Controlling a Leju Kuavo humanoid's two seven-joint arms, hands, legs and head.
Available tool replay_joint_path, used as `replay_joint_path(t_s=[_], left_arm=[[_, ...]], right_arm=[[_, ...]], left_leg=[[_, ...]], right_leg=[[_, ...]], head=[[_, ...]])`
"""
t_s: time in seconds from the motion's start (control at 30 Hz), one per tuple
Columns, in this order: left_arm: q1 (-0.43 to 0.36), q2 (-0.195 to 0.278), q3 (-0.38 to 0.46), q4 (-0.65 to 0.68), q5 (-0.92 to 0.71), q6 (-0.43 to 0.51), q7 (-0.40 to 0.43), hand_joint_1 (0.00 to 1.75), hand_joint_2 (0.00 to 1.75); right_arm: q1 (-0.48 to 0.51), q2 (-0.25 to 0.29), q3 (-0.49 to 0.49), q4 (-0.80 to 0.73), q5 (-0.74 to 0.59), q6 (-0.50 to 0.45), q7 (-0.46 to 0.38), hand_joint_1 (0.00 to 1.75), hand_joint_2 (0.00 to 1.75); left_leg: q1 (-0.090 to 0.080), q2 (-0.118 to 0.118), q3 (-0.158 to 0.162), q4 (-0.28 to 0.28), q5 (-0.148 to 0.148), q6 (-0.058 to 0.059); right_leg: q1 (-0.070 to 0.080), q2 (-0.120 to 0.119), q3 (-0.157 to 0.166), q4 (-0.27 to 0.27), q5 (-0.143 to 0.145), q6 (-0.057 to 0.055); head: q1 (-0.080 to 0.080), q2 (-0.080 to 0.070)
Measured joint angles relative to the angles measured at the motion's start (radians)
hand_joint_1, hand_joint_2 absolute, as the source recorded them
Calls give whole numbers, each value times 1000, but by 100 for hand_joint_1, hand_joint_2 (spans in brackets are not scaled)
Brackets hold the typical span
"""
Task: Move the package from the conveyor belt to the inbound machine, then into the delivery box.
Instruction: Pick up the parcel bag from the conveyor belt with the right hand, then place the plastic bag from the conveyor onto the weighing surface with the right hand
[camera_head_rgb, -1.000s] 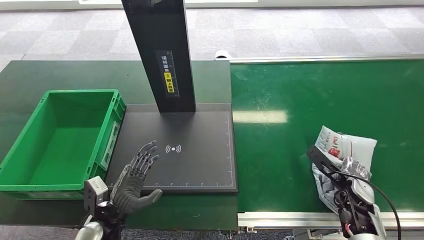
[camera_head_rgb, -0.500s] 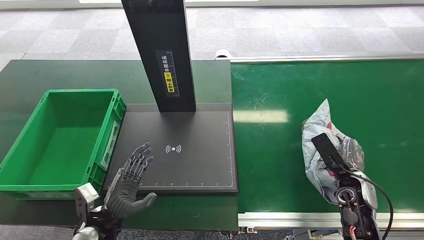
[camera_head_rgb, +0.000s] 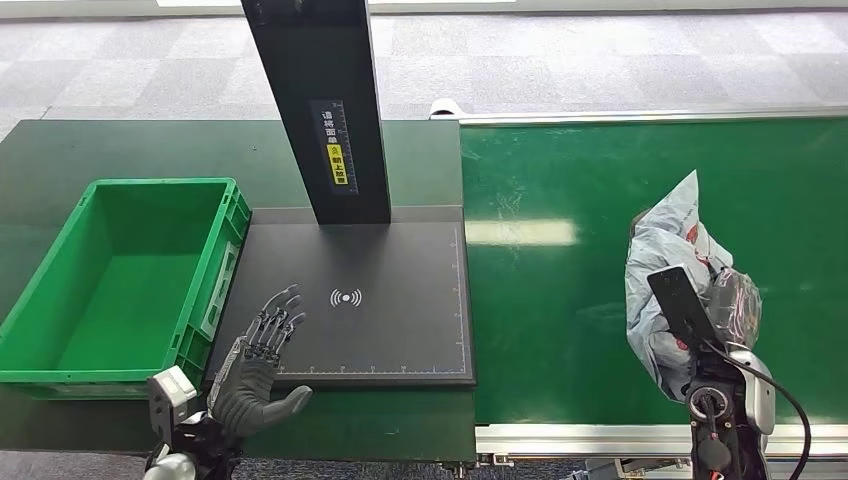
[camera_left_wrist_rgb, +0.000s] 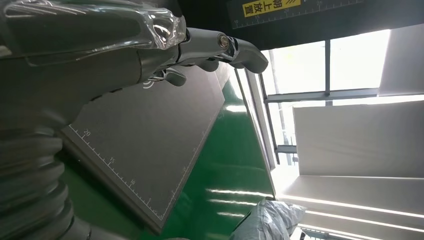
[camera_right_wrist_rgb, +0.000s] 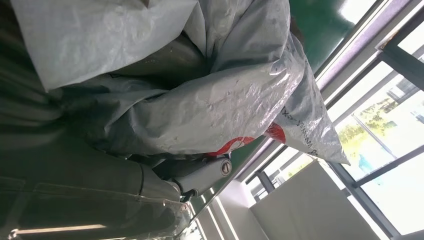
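Left hand — grey ribbed palm, dark jointed fingers, silver wrist block; right hand trails a black cable.

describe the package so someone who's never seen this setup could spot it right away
Find the wide green conveyor belt right of the black scanner platform. Near its front edge, the robot's right hand grips the package: a crumpled grey-white plastic mailer with red print, the belt's sole soft, wrinkled item.
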Motion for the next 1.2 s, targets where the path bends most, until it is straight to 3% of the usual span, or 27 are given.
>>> replay_joint_path(t_s=[0.17,0.33,0.5,0.6,0.7,0.8,0.87,1.0,1.2], left_arm=[[0,0,0,-3,0,0,-1,0,175],[-3,0,-1,-4,6,0,-6,0,175],[-12,1,-5,-4,7,0,-5,0,175],[-20,2,-11,-4,10,0,-5,0,175],[-34,4,-18,2,15,-3,-7,0,175],[-46,6,-27,10,19,-3,-11,0,175],[-48,8,-30,16,20,-3,-13,0,175],[-48,13,-32,21,20,-3,-14,0,175],[-48,19,-35,22,20,-2,-15,0,175]], right_arm=[[3,4,-4,-9,-4,-10,-10,175,175],[60,25,-3,-117,-12,-114,-123,175,175],[117,54,62,-291,120,-204,-174,175,175],[123,61,159,-334,285,-204,-171,175,175],[89,61,358,-255,490,-189,-141,175,175],[51,62,586,-133,513,-233,-100,175,175],[35,59,683,-89,499,-239,-89,175,175],[16,45,782,-53,482,-239,-81,175,175],[-4,30,829,-27,480,-236,-78,175,175]], left_leg=[[0,0,0,0,0,0],[0,-1,-1,0,0,0],[0,1,-1,-1,0,0],[1,1,-1,-1,0,0],[1,5,0,-1,0,0],[1,3,1,-1,1,0],[1,0,0,-1,1,0],[1,-1,-2,-1,1,0],[0,-1,-2,0,1,1]], right_leg=[[0,0,0,0,0,0],[0,0,-1,0,0,0],[0,0,-1,0,0,0],[1,1,0,0,0,0],[1,4,1,0,0,0],[1,2,0,0,0,-1],[2,-1,0,0,0,0],[1,-1,0,0,-1,0],[0,-1,0,0,-1,0]], head=[[0,0],[0,0],[0,0],[0,0],[0,0],[0,0],[0,0],[0,0],[0,0]])
